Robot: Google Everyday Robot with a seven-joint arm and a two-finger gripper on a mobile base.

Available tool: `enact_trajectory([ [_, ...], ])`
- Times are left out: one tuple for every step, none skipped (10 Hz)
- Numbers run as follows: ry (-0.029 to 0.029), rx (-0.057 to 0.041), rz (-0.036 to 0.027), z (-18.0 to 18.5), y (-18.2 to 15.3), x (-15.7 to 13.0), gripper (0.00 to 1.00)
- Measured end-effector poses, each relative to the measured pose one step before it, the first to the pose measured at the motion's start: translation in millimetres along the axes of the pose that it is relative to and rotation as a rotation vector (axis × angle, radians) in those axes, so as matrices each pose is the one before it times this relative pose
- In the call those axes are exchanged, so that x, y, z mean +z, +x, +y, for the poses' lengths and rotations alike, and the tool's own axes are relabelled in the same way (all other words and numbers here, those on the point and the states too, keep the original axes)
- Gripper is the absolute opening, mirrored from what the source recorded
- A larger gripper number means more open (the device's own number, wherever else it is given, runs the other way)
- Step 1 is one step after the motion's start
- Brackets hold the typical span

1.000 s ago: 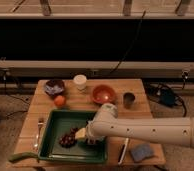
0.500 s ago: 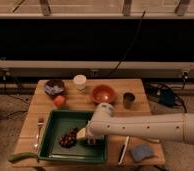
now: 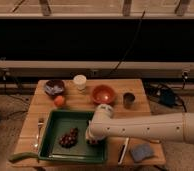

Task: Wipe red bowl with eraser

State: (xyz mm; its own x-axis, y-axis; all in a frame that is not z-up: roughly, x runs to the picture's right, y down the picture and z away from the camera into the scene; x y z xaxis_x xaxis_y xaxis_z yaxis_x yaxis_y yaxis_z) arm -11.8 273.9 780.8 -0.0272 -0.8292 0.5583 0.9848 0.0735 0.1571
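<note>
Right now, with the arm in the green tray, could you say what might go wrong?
The gripper sits low in the green tray, close beside the grapes, and could knock or crush them. Moving on to the red bowl, the arm might catch the tray's far wall or tip the dark cup beside it.

From here I see the gripper (image 3: 93,138) low over the right side of the green tray (image 3: 65,117), mostly buried under the arm's (image 3: 150,127) white wrist. I can't tell whether it holds the eraser. The arm runs off the right edge. The dark cluster (image 3: 69,138) in the tray is a bunch of grapes.
</note>
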Motion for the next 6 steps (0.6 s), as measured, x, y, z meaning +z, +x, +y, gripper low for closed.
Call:
enact_trajectory([
  [0.00294,0.00431,0.00155,0.32,-0.46,-2.64,0.16],
  [0.01039,0.00525,0.00570,-1.28,-0.46,-5.79,0.04],
  [0.00928,0.00228,0.00328,-1.02,-0.42,-4.06,0.01],
  [0.01498,0.00012,0.00998,-2.38,1.13,-8.27,0.00],
  [0.01698,0.00040,0.00778,-2.72,0.27,-7.33,0.00],
  [0.02110,0.00041,0.01193,-3.80,1.76,-10.22,0.00],
])
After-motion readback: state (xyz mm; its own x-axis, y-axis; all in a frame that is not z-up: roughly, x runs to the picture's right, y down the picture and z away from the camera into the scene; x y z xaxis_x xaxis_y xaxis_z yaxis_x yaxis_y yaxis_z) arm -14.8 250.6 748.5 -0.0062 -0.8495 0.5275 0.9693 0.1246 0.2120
